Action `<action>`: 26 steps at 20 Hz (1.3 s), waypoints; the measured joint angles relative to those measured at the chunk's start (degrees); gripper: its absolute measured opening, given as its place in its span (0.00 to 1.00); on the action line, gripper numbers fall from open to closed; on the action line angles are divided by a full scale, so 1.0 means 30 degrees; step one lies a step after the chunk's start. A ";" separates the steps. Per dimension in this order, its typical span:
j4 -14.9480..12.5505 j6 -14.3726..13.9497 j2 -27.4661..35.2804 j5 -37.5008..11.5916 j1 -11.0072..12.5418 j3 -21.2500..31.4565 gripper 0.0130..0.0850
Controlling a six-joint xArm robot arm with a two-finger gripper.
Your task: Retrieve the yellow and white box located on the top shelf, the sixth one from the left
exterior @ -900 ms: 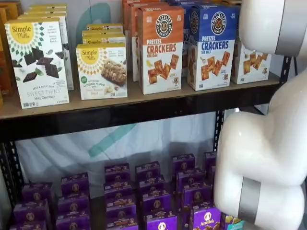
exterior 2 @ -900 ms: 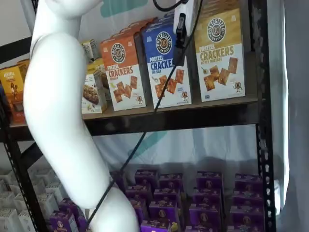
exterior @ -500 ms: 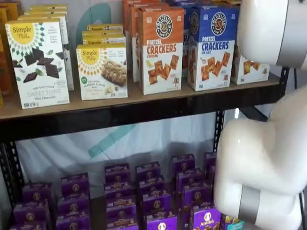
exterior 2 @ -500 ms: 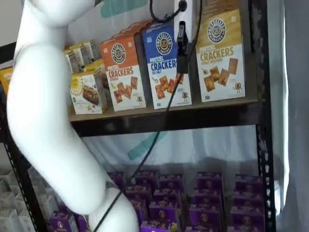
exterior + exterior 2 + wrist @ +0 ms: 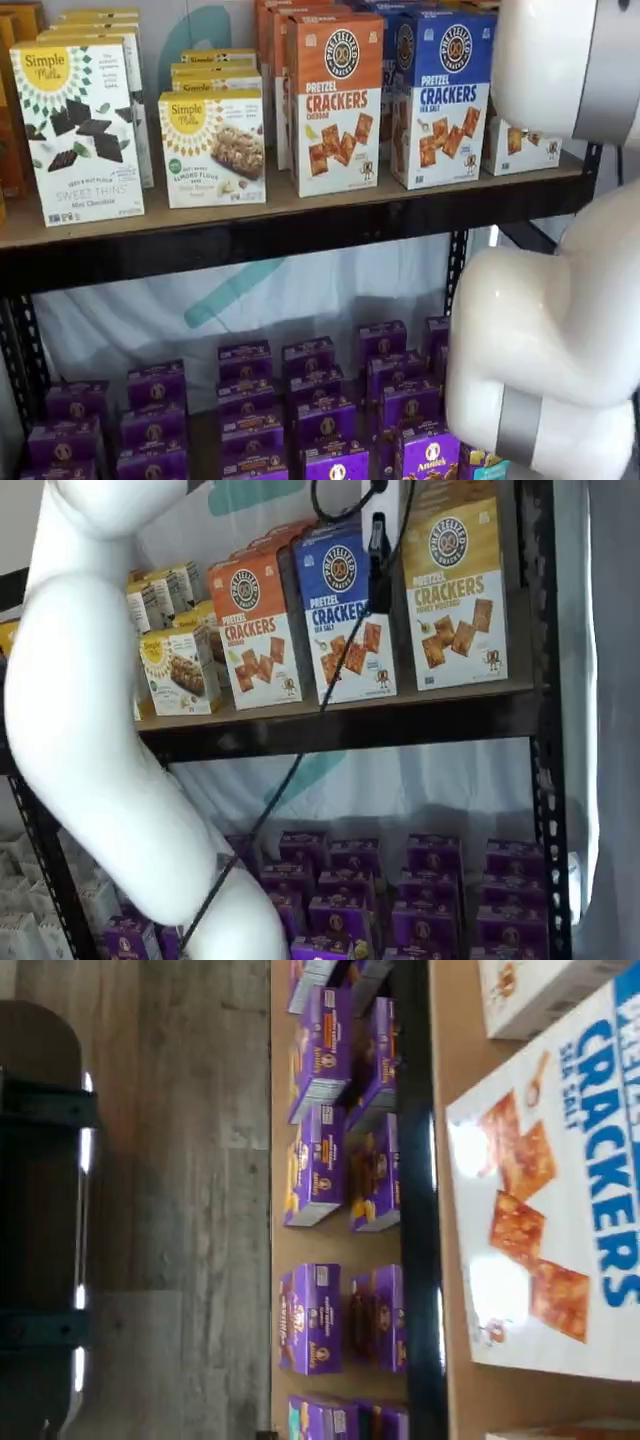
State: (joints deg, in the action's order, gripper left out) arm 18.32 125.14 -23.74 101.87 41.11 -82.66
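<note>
Yellow and white box [image 5: 455,590] upright on the top shelf [image 5: 400,718] — beside blue box [image 5: 345,615].

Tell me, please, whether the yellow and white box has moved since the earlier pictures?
No: the yellow and white box stands where it did beside the shelf's black upright.

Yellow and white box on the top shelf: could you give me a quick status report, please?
Gripper up at the top shelf, grip state unclear, holding nothing. Yellow and white box upright, untouched. Blue box stands beside it.
</note>
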 joint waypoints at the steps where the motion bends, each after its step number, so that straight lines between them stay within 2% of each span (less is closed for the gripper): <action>1: -0.0069 -0.0051 0.0181 0.0121 -0.0046 -0.0324 1.00; 6: 0.0337 -0.0346 0.1290 0.1368 0.0141 -0.2311 1.00; 8: 0.0765 -0.0486 0.1776 0.1964 0.0356 -0.3191 1.00; 13: 0.3061 -0.0885 0.2606 0.2787 0.1431 -0.4504 1.00; 15: 0.4020 -0.0945 0.2494 0.2250 0.1805 -0.4293 1.00; 17: 0.4958 -0.0858 0.2010 0.0915 0.2063 -0.3468 1.00; 19: 0.5474 -0.0758 0.1763 -0.0125 0.2117 -0.2913 1.00; 26: 0.5543 -0.0716 0.2562 -0.2122 0.1482 -0.3190 1.00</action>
State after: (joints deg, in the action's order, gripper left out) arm 34.95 122.99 -16.06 95.51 45.56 -92.23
